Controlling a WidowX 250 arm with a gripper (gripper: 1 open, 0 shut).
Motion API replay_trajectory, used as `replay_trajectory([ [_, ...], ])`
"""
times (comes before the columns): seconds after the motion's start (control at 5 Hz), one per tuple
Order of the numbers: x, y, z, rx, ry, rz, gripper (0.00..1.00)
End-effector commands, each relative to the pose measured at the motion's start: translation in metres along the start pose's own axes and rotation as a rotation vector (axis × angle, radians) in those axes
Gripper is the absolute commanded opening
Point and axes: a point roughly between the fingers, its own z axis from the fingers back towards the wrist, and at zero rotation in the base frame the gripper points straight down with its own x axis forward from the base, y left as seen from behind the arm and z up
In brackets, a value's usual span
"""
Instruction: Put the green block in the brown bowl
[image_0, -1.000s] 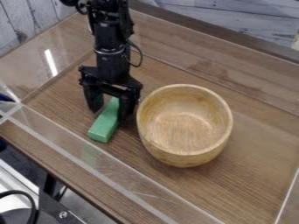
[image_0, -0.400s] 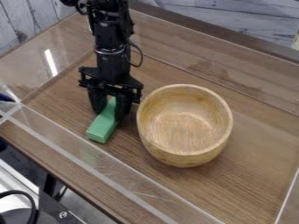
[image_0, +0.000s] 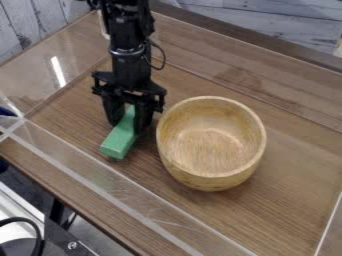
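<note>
Black arm upright, end effector (image_0: 130, 116) pointing down, fingers closed.

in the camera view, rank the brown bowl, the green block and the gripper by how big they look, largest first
1. brown bowl, clearly the largest.
2. gripper, counting only the black hand with its jaws, shut on the block.
3. green block, though its upper end is hidden between the jaws, so 2 and 3 are close.

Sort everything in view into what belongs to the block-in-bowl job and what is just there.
Belongs to the job:
green block, its upper end clamped in the gripper
brown bowl, nothing in it

Just there:
wooden table
clear plastic wall along the near edge
</note>
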Motion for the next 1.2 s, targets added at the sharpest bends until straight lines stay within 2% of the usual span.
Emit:
replay_trajectory([
  [0.0, 0.012, -0.002, 0.031, 0.009, -0.097, -0.009, 0.00],
  [0.4, 0.019, -0.024, 0.056, -0.017, -0.139, -0.044, 0.00],
  [0.6, 0.022, -0.045, 0.064, -0.034, -0.148, -0.091, 0.00],
  [1.0, 0.021, -0.095, 0.058, -0.037, -0.136, -0.200, 0.00],
])
